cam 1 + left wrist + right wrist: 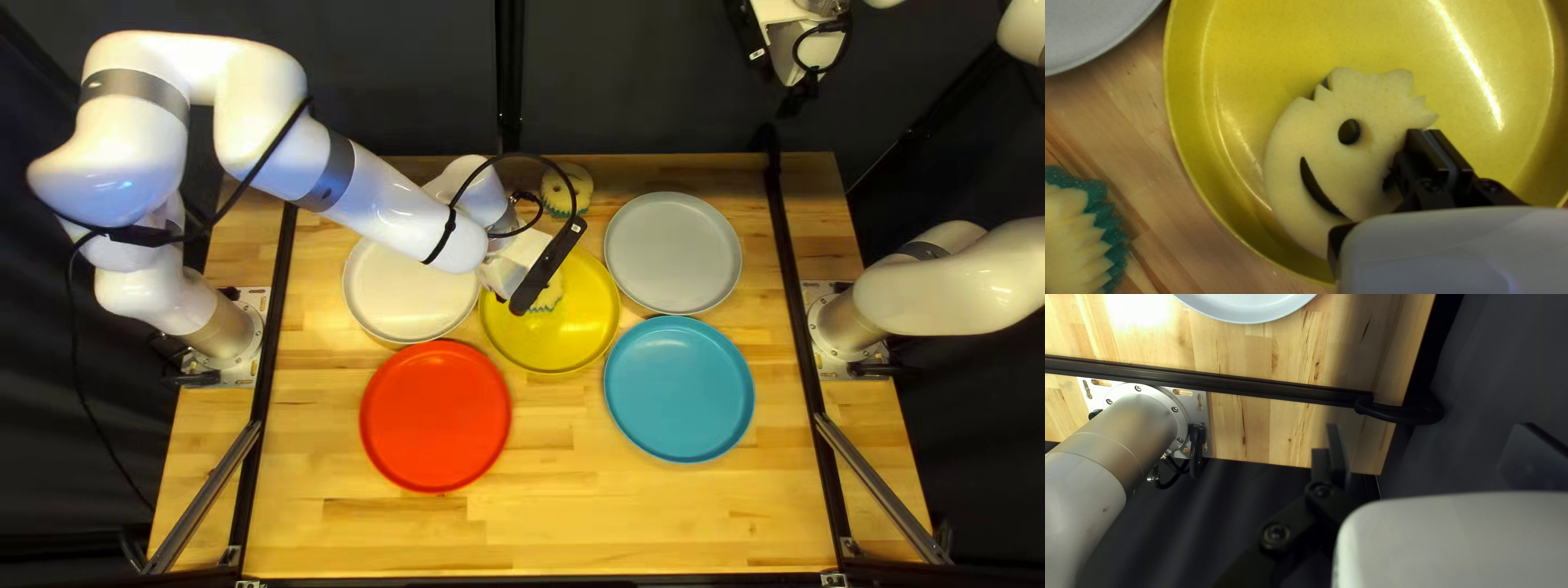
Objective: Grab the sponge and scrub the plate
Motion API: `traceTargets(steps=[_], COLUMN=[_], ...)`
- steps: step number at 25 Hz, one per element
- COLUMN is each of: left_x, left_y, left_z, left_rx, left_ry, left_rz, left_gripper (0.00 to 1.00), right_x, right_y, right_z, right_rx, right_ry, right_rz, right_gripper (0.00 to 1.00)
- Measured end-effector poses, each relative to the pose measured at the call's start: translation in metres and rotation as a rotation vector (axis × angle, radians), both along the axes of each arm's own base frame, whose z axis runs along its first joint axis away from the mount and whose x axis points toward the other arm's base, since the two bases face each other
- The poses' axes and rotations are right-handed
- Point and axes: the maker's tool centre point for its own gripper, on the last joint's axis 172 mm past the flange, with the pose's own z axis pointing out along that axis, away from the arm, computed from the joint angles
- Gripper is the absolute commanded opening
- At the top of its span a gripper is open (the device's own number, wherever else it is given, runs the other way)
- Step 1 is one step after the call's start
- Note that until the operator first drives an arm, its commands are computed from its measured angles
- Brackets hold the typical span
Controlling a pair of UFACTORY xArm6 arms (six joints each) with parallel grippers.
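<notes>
In the top left view my left gripper (548, 267) hangs over the yellow plate (555, 346), its fingertips hidden. A pale smiley sponge (552, 294) shows partly beneath it. Seen from the left wrist, the smiley sponge (1334, 169) lies face up within the yellow plate (1274, 43); the left gripper (1426, 152) has its fingers close together, pinching the sponge's edge beside one eye hole. Whether the sponge touches the plate I cannot tell. My right gripper (801, 92) is raised beyond the table's far edge; in the right wrist view the gripper (1429, 452) stands wide open, nothing between its fingers.
A second, green-edged sponge (566, 191) lies behind the yellow plate. Around that plate are a white plate (403, 299), a grey plate (673, 253), a red plate (435, 416) and a blue plate (678, 389). Black rails (800, 327) run along both table sides.
</notes>
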Motion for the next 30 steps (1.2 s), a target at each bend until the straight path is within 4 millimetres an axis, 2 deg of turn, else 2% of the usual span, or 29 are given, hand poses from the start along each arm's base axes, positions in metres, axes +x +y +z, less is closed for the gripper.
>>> traceTargets(steps=[9,13,16,23,27,30], left_x=[0.005,0.004,0.001,-0.005,-0.002,0.005], left_y=[-0.046,-0.053,-0.041,0.008,0.031,0.039], left_z=[0.004,0.007,0.008,0.001,0.002,0.003], left_rx=[0.014,0.019,0.018,0.002,0.001,-0.001], left_ry=[-0.006,-0.006,0.003,0.038,0.045,0.045], left_rz=[-0.029,-0.042,-0.041,-0.021,-0.008,-0.007], left_gripper=[0.0,0.0,0.0,0.0,0.0,0.0], right_x=[0.0,0.0,0.0,0.0,0.0,0.0], right_y=[0.0,0.0,0.0,0.0,0.0,0.0], right_z=[0.0,0.0,0.0,0.0,0.0,0.0], right_rx=[0.0,0.0,0.0,0.0,0.0,0.0], right_ry=[0.0,0.0,0.0,0.0,0.0,0.0], right_rz=[0.0,0.0,0.0,0.0,0.0,0.0], right_gripper=[1.0,1.0,1.0,1.0,1.0,1.0])
